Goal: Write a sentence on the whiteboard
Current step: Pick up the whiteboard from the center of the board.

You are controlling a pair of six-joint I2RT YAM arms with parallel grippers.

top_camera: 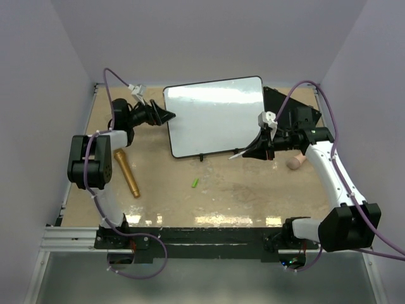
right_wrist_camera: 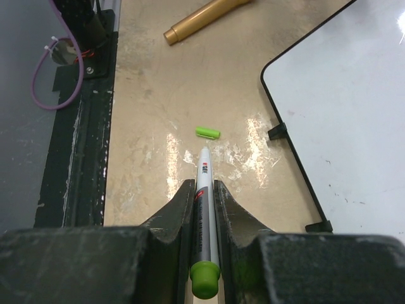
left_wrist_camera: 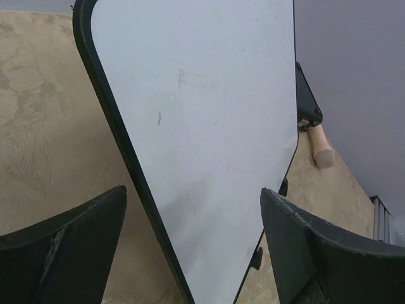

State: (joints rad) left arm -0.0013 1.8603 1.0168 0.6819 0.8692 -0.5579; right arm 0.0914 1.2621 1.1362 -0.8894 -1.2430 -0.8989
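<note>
Right gripper (right_wrist_camera: 202, 185) clamps the green-ended marker (right_wrist_camera: 206, 218), its axis lying along the near edge of the whiteboard (right_wrist_camera: 354, 107), tip off it; left gripper (left_wrist_camera: 193, 191) gapes empty at the left edge

**Black-and-white arms, purple cabling**

I'm seeing the left arm (top_camera: 89, 166) and the right arm (top_camera: 332, 171) wearing white links between blocky black joints. Off both, purple cables (top_camera: 308, 82) are looping. The left gripper (top_camera: 169, 116) and the right gripper (top_camera: 250, 152) are showing matte black wedge fingers (left_wrist_camera: 69, 247), scuffed grey along the edges.
</note>
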